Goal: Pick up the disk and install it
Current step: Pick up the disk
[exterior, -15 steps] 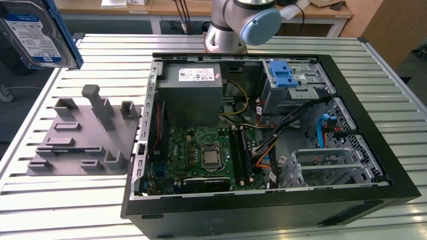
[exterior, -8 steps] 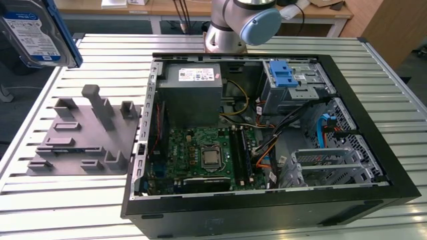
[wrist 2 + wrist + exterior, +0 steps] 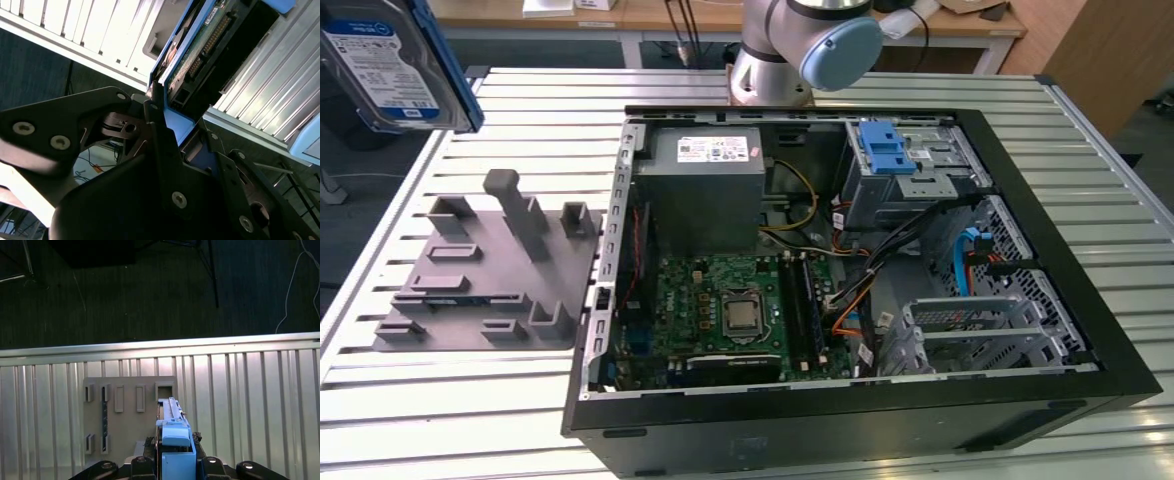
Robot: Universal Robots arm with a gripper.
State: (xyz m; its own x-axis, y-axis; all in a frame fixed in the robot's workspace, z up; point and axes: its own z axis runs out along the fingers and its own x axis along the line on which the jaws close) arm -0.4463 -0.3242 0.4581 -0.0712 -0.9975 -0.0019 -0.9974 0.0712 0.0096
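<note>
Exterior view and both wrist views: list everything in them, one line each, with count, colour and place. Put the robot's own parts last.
disk: one, silver with a blue carrier frame, raised off the table at the exterior view's upper left
table: one, pale slatted metal, under everything
fixture plate: one, grey with upright posts, on the table at the exterior view's left
computer case: one, black, lying open at the centre
power supply box: one, grey with a white sticker, inside the case
motherboard: one, green, inside the case beside the power supply box
latch: one, blue, on the drive cage inside the case
arm: one, grey with a blue cap, behind the case
pincer: one, black, shut on the disk's blue frame
</note>
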